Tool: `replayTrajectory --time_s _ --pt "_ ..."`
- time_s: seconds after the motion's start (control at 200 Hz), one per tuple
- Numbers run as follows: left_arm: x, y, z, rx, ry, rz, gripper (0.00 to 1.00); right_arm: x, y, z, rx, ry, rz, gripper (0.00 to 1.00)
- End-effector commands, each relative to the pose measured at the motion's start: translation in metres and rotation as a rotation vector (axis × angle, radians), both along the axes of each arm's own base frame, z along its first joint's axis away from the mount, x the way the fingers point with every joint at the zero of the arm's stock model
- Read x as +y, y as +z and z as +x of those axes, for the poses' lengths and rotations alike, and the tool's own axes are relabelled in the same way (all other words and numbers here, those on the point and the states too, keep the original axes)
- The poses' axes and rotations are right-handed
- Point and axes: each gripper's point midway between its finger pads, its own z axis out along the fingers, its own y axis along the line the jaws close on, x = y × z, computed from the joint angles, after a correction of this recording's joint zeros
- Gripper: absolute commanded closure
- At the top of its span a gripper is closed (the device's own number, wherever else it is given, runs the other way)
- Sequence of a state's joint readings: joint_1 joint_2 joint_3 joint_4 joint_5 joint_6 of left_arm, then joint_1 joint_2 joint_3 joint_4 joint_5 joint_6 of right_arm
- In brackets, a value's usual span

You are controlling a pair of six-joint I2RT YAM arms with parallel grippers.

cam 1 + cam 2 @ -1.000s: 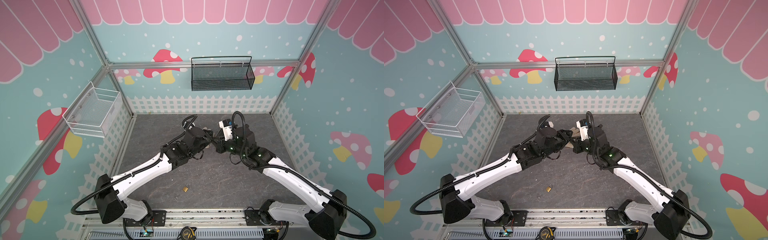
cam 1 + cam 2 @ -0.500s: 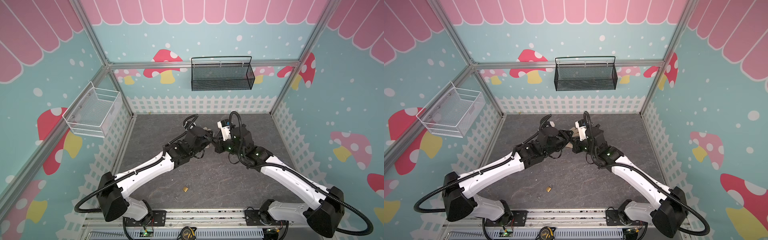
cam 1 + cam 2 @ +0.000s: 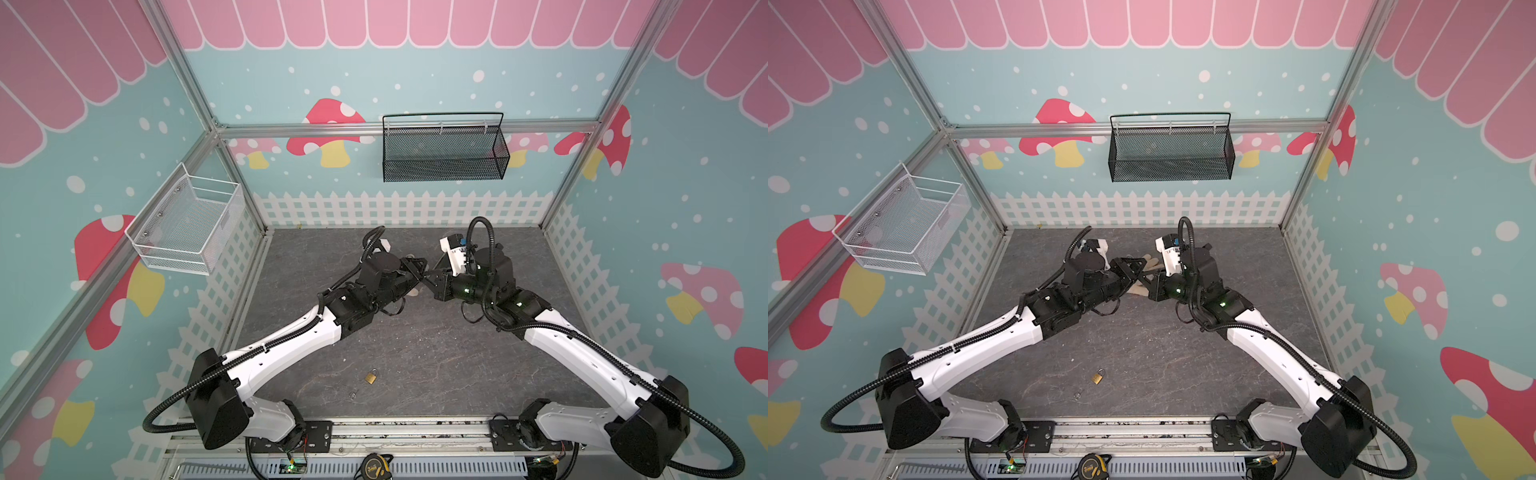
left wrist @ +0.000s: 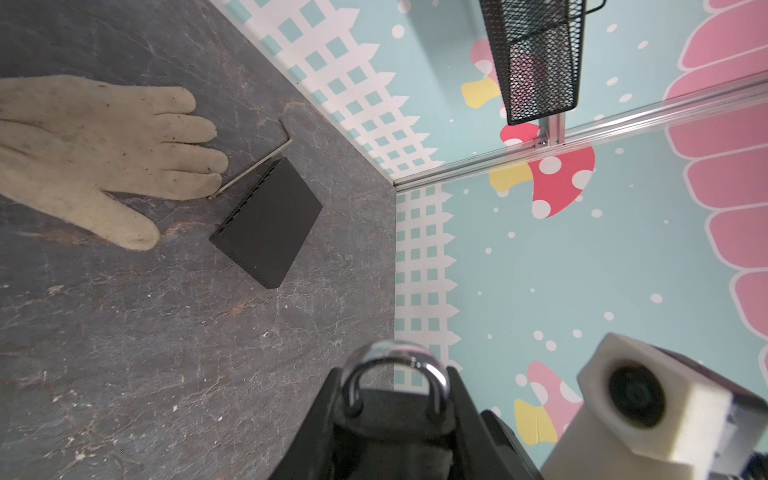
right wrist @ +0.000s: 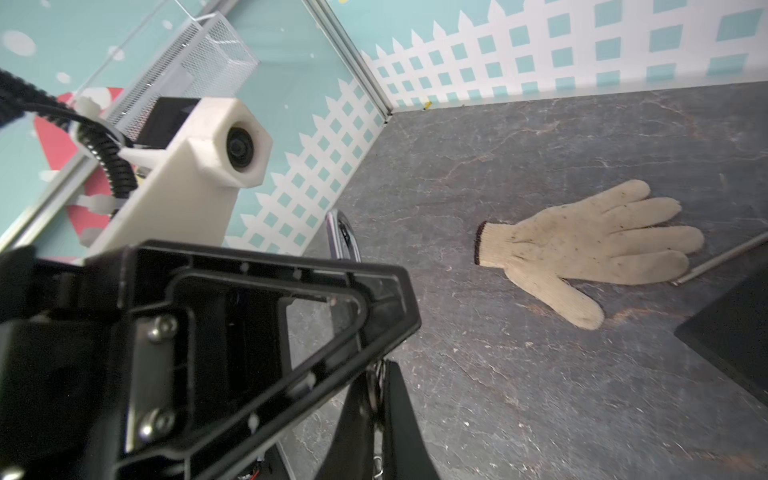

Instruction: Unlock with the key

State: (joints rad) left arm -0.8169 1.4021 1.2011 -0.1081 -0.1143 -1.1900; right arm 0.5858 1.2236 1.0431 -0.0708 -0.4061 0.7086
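Holding a padlock (image 4: 395,351) in the left claw (image 4: 395,390), jaws narrowed on its dark body, shackle poking out in front. Pinching the key (image 5: 376,386) in the right claw (image 5: 376,415), jaws closed tight, nearly tip to tip with the left, above the bench (image 3: 415,340). Lying beyond: glove (image 4: 95,145), hex key (image 4: 257,164), black box (image 4: 270,224). Near the front edge, a brass padlock (image 3: 371,377).

Nothing can be read; the label on the tape measure (image 3: 376,469) blurs.
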Motion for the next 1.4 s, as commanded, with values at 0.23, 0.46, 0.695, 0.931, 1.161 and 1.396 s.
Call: replayTrajectory --time_s 0.23,0.46,0.695,0.931,1.161,1.396 --pt "-0.025 -0.003 -0.012 -0.040 -0.207 -0.012 1.00 0.007 0.072 -0.038 -0.049 0.252 0.339 1.00" --pt "-0.031 -0.005 -0.009 -0.047 -0.231 -0.035 1.00 0.003 0.078 -0.043 -0.035 0.296 0.407 1.00" --pt "-0.030 -0.005 -0.002 -0.050 -0.216 -0.031 1.00 -0.001 0.077 -0.041 -0.024 0.266 0.392 1.00" --pt "-0.007 0.000 0.008 -0.102 -0.139 0.106 1.00 -0.009 0.043 -0.024 -0.038 0.150 0.214 0.90" --pt "0.042 -0.009 0.014 -0.215 -0.064 0.405 1.00 -0.034 0.030 -0.019 -0.118 0.031 0.012 0.64" --pt "0.035 -0.011 -0.004 -0.560 -0.279 0.642 1.00 -0.041 0.029 -0.005 -0.122 0.012 -0.180 0.47"
